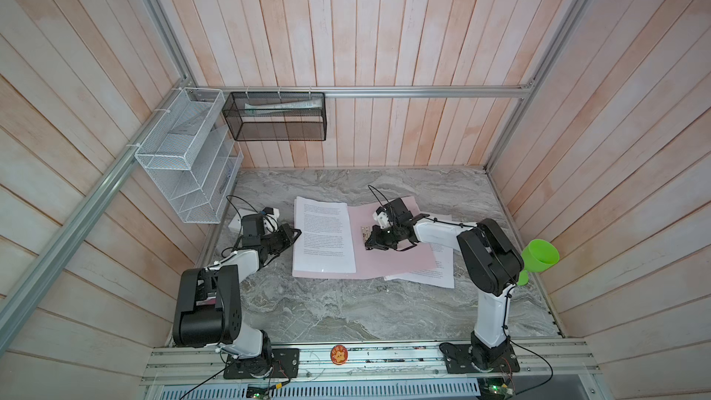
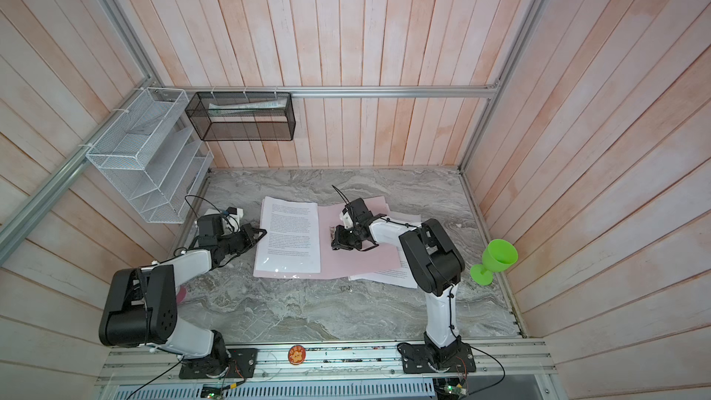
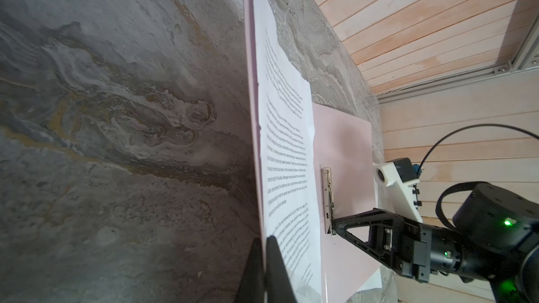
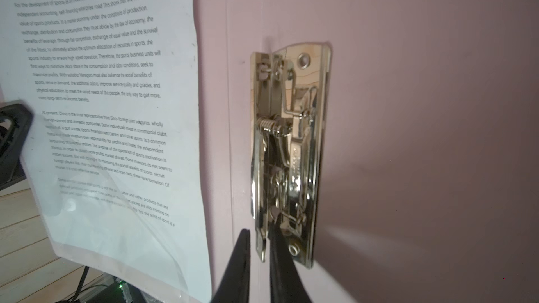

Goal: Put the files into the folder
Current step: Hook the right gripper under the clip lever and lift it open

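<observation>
Right wrist: right jaws pinch clip (image 4: 288,153); left jaws closed; files (image 4: 102,83) read "sports industry".

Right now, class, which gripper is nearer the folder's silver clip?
Right. The right gripper pinches the clip; the left gripper holds the printed sheet at its opposite edge.

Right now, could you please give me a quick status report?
Left tool shut on top sheet edge. Right tool shut on clip lever, folder open flat. More loose sheets partly under folder's right half; nothing blocking.
</observation>
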